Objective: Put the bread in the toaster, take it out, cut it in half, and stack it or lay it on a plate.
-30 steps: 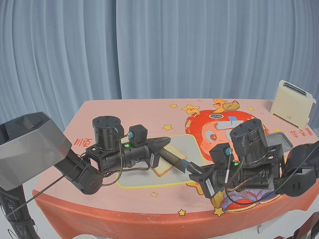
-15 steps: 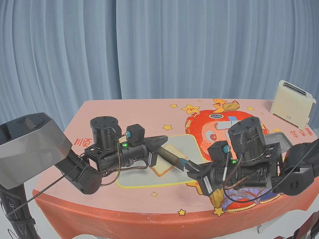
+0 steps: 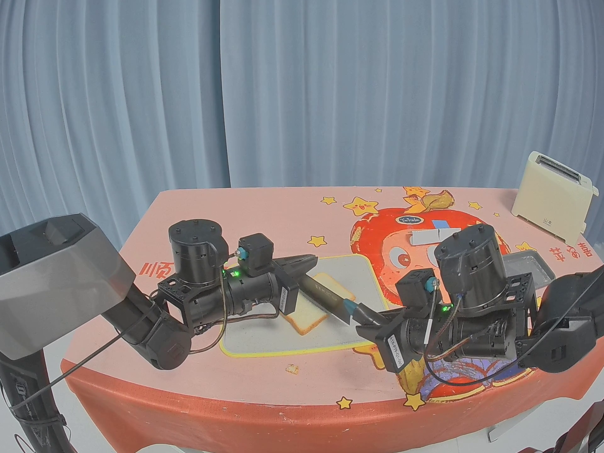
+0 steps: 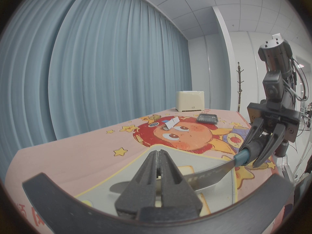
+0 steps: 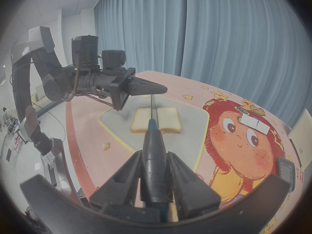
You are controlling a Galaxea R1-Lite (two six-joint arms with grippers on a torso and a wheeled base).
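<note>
On the grey mat (image 3: 368,272) the bread (image 3: 306,319) lies under the knife (image 3: 324,294), whose handle the right pincer (image 3: 371,318) grips; the left pincer (image 3: 308,263), closed and empty, is just beside it.

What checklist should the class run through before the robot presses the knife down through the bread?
1. Grip on the knife: ok, the right gripper is shut on its handle.
2. Blade lined up over the middle of the bread: ok.
3. Slice lying flat on the cutting mat: ok.
4. Blade clear of the left gripper: cannot tell; its shut tips sit close by the blade's far end.
5. Room on the tray for the halves: cannot tell, the right arm hides part of it.
</note>
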